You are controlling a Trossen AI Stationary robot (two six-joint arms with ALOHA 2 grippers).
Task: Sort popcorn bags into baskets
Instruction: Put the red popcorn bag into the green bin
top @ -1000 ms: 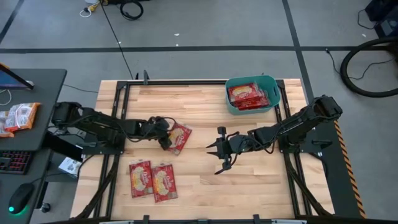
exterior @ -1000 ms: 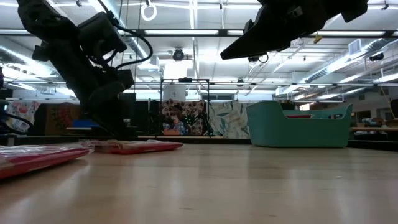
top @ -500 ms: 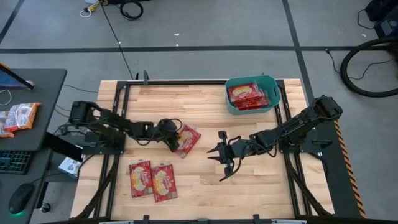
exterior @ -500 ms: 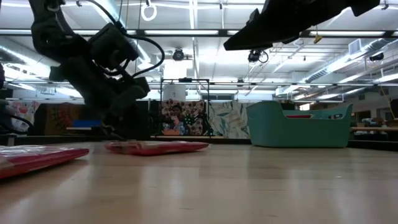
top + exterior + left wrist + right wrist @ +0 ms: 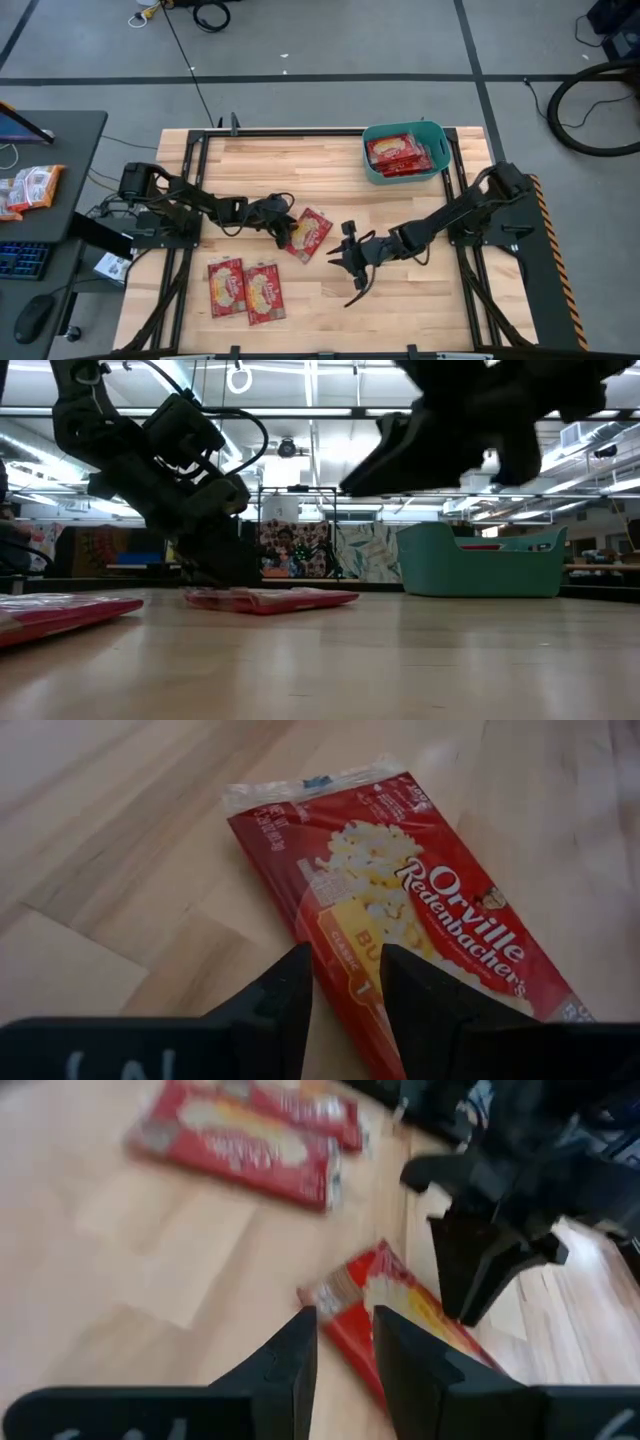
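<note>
My left gripper (image 5: 283, 224) is poised over the edge of a flat, glossy red popcorn bag (image 5: 308, 233) lying mid-table. My right gripper (image 5: 347, 262) hovers just beside it, fingers spread, holding nothing. Some bags already fill the smooth teal basket (image 5: 404, 151) at the far edge; two more bags (image 5: 246, 290) wait on the pale wooden table (image 5: 420, 300).

One popcorn bag (image 5: 308, 233) between both tools.

One red popcorn bag (image 5: 308, 233) lies flat mid-table, two more (image 5: 246, 290) lie side by side nearer the front edge, and others fill the teal basket (image 5: 372, 167).
</note>
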